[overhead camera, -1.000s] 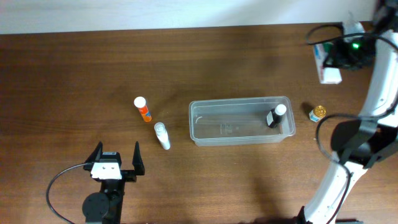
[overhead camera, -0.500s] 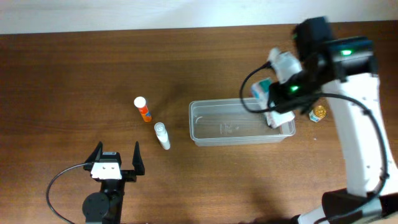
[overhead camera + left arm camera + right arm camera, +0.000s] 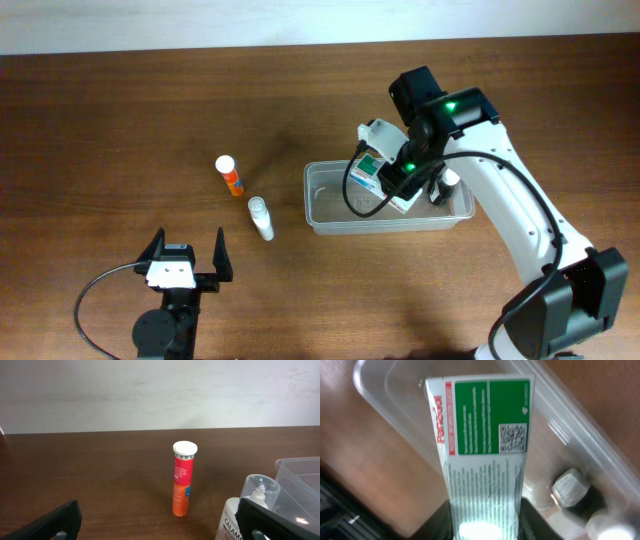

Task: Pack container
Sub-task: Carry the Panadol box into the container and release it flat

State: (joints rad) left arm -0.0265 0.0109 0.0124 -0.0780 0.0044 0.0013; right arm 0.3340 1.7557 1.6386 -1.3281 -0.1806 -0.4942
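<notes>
Right gripper point(image 3: 397, 188) is clamped on the white-and-green box point(image 3: 372, 172), which I see tilted over the middle of the container point(image 3: 335, 225), while my left gripper point(image 3: 187, 252) rests with its fingers spread and nothing between them near the front left. That container lies on the table point(image 3: 120, 120) to the right of an orange tube point(image 3: 231, 176) and a white bottle point(image 3: 261, 218), with a small bottle point(image 3: 568, 487) at its right end. Half a second ago the box hung over that right end; it has now shifted left toward the centre.

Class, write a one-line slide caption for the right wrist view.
Right end effector holds a green-and-white box over the container, a bottle already inside.
</notes>
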